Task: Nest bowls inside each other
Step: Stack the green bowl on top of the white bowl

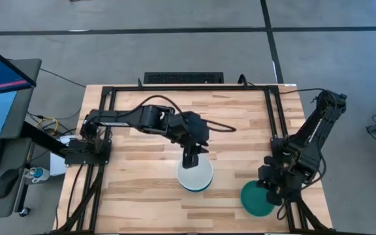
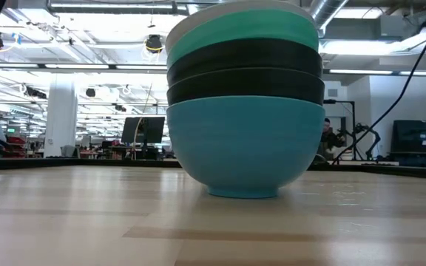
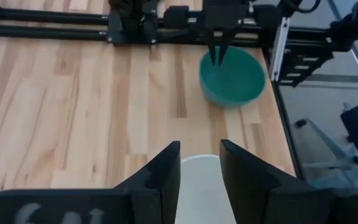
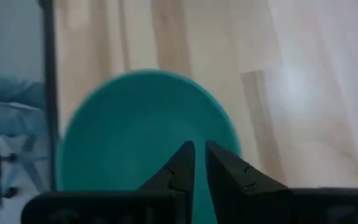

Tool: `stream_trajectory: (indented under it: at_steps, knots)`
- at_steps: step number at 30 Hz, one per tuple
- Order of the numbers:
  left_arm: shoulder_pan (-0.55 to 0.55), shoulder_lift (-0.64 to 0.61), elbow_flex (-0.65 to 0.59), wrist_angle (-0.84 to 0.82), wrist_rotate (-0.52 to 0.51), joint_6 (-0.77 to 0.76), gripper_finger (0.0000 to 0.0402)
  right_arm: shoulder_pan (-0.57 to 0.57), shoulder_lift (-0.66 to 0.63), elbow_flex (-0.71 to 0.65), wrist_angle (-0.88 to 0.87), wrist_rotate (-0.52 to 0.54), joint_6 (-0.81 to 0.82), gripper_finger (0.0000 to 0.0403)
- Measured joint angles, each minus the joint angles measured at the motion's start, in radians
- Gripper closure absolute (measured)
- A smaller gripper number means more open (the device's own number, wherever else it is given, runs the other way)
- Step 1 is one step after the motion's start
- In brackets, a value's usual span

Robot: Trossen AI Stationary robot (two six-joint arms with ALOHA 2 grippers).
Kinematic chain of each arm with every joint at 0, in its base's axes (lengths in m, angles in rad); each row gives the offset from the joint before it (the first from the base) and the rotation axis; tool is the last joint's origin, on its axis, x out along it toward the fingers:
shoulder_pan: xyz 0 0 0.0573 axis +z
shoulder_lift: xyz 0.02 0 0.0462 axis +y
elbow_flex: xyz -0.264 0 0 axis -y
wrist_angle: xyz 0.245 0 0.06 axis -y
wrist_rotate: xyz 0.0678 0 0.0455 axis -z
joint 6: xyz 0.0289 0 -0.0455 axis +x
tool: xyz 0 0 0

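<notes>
A stack of small round plastic bowls (image 1: 195,175) sits near the middle of the light wooden surface (image 1: 136,189). The level view shows its layers: a light blue bowl (image 2: 245,148) at the bottom, two black bowls (image 2: 245,74) above it, then a teal layer, with a white bowl (image 1: 194,172) on top. The left tool (image 1: 190,158) hovers at the stack's far edge; its wrist view shows the fingers (image 3: 160,176) apart with white rim between them, not clearly gripping. To the right, near the front corner, a lone teal green bowl (image 1: 258,198) stands alone, well apart from the stack. The right tool (image 4: 199,163) is poised at this bowl's rim, fingers nearly together; whether they pinch the wall cannot be told. The step in hand looks like fetching this last bowl. Next, it likely needs a firm rim grip, a lift, a carry left, and a centred drop once the left tool clears.
</notes>
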Motion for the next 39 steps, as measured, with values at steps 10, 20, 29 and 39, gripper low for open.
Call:
stream_trajectory:
  at_steps: [10, 20, 29, 39]
  knots:
    - [0.009, 0.0, 0.004, 0.028, 0.05, 0.023, 0.0298, -0.001, 0.0, 0.0, -0.129, -0.018, -0.013, 0.0342]
    - [0.004, 0.0, 0.004, 0.11, 0.142, 0.133, 0.0298, -0.053, 0.042, 0.0, -0.152, -0.146, -0.066, 0.0342]
    - [0.005, 0.006, 0.004, 0.108, 0.146, 0.192, 0.0298, -0.12, 0.12, 0.0, -0.134, -0.228, -0.121, 0.0342]
    - [0.006, 0.006, 0.003, 0.086, 0.145, 0.192, 0.0298, -0.169, 0.243, 0.0, -0.035, -0.374, -0.197, 0.0342]
